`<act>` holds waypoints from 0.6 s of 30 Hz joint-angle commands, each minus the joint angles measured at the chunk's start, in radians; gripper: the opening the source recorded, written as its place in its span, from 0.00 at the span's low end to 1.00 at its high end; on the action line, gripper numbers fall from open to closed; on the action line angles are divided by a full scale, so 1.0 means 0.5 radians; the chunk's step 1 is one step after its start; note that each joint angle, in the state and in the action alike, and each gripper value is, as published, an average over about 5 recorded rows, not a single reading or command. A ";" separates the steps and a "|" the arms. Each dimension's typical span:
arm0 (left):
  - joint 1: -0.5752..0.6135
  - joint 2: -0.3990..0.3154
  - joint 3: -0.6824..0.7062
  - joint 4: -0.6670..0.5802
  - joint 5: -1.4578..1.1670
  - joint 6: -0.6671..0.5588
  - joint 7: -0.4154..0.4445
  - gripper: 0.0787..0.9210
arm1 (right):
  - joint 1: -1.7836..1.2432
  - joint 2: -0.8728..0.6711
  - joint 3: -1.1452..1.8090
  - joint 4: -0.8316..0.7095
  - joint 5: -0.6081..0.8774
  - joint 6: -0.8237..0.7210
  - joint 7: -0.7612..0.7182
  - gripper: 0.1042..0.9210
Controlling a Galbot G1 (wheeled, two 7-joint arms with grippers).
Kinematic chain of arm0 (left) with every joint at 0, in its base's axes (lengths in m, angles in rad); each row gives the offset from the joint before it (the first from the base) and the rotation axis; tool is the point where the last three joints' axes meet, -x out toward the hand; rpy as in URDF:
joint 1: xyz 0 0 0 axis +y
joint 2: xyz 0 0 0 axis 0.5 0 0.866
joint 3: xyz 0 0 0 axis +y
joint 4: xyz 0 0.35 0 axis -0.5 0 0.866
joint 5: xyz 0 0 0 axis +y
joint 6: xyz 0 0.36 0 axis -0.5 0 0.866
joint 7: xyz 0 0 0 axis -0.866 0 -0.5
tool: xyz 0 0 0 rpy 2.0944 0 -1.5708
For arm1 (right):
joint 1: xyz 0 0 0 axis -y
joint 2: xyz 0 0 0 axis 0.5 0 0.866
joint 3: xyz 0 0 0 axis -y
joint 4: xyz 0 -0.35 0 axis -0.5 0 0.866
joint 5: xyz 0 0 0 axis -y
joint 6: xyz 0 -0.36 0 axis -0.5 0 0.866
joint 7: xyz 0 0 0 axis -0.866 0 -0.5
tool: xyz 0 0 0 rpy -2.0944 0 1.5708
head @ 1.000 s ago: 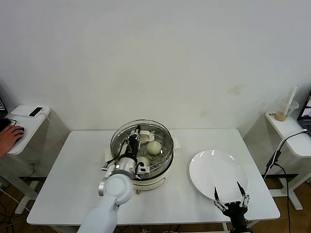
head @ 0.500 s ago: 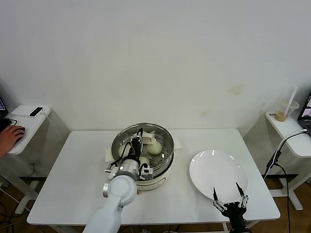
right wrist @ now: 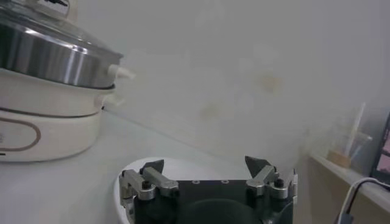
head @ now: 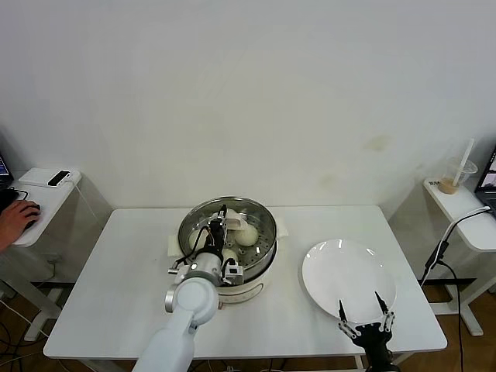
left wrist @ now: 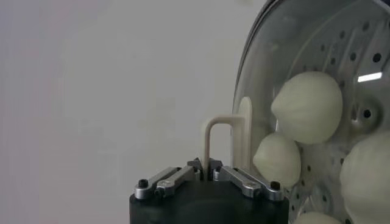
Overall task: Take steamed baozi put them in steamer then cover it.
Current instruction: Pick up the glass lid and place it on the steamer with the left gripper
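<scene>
Head view, cover (head: 226, 225) now settled level on steamer (head: 260, 260), left gripper (head: 222, 219) still clamped on its handle, right gripper (head: 362, 308) spread wide, empty, by plate (head: 325, 267)

The cover (head: 226, 226) with the left gripper (head: 221, 225) clamped on its handle is blocking access from above into the steamer (head: 248, 267), while bare table (head: 116, 271) is lying open on both sides, the plate (head: 349, 275) occupying the right.

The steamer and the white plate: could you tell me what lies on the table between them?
Nothing: in the head view only bare table separates the steamer from the white plate.
</scene>
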 commanded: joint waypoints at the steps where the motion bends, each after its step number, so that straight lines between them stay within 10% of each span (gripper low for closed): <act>1: 0.048 -0.001 0.006 -0.057 -0.013 0.008 -0.015 0.10 | 0.002 -0.001 -0.007 0.002 -0.005 0.000 -0.003 0.88; 18: 0.412 0.087 -0.013 -0.558 -0.091 -0.042 -0.051 0.65 | -0.003 -0.022 -0.027 0.002 -0.006 -0.008 -0.004 0.88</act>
